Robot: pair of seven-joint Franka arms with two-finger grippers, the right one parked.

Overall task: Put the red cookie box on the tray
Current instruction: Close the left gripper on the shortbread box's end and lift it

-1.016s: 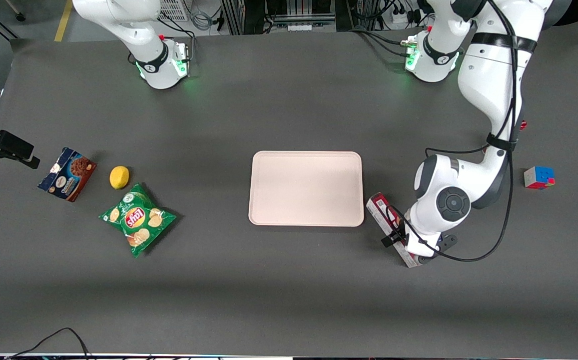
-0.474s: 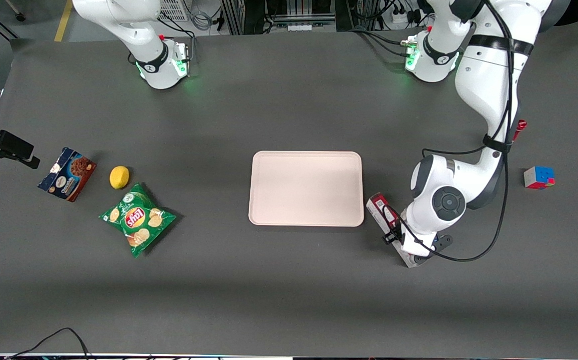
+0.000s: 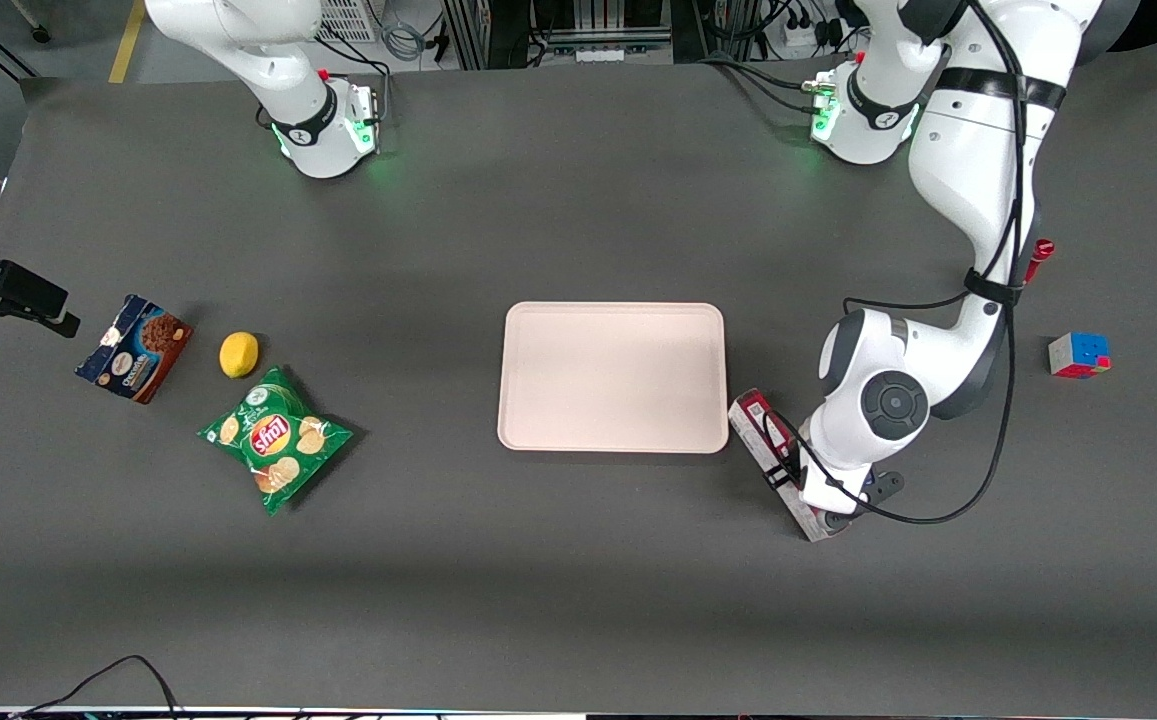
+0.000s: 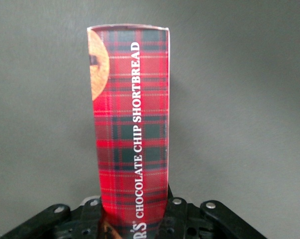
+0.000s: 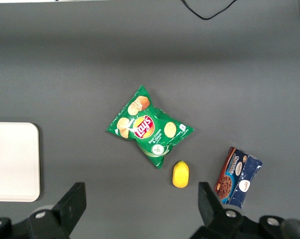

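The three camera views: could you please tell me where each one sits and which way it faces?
Front view: high above the table, looking down on the tray, both arms and the gripper at the red box.
Left wrist view: on the working arm, looking along the red box; gripper base shows.
Right wrist view: on the parked arm, looking down on chips, lemon, tray corner.
Shared: front and left wrist show the red box; front and right wrist the tray.

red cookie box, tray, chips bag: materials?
Red cookie box: looks like printed paperboard, slight sheen, crisp folded edges; the gripper is at its middle.
Tray: likely moulded plastic, matte pale pink, rounded corners, low rim.
Chips bag: glossy plastic film, crinkled, with highlights.
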